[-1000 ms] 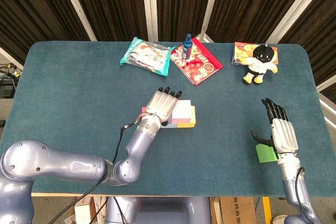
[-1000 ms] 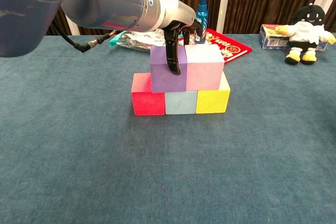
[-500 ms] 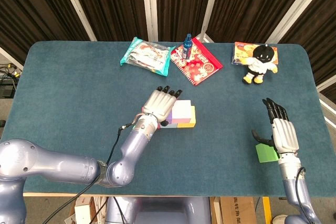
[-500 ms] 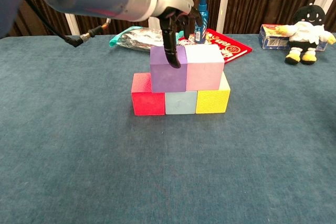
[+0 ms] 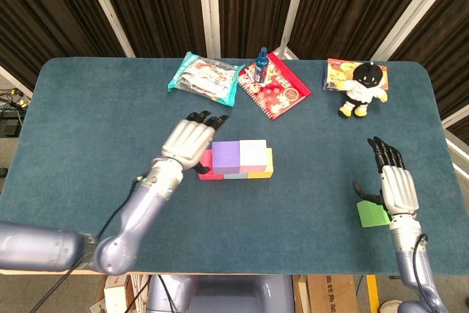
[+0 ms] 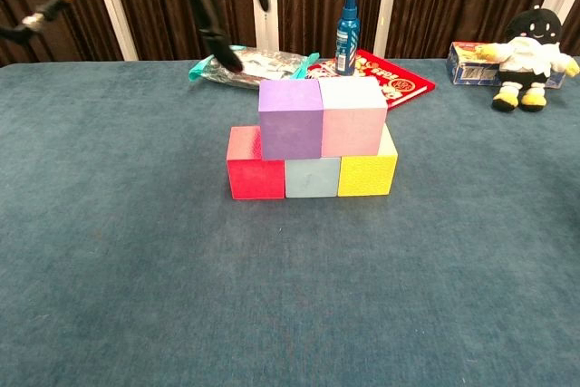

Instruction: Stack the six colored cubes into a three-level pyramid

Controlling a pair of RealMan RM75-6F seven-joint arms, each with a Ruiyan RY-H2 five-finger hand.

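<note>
Five cubes stand stacked mid-table. A red cube (image 6: 254,164), a pale blue cube (image 6: 313,177) and a yellow cube (image 6: 367,174) form the bottom row. A purple cube (image 6: 290,119) and a pink cube (image 6: 352,116) sit on top of them. The green cube (image 5: 371,213) lies apart at the front right, beside my right hand (image 5: 391,185), which is open with fingers spread. My left hand (image 5: 189,141) hovers raised just left of the stack, open and empty, its fingers (image 6: 213,6) showing at the top of the chest view.
Along the far edge lie a teal snack bag (image 5: 204,77), a red booklet (image 5: 275,86) with a blue spray bottle (image 5: 262,59) on it, and a black-and-white plush toy (image 5: 363,86) against a colourful box (image 5: 338,72).
My left hand has let go of the purple cube, lifted and drawn back to the left of the stack. The right hand has not moved.
</note>
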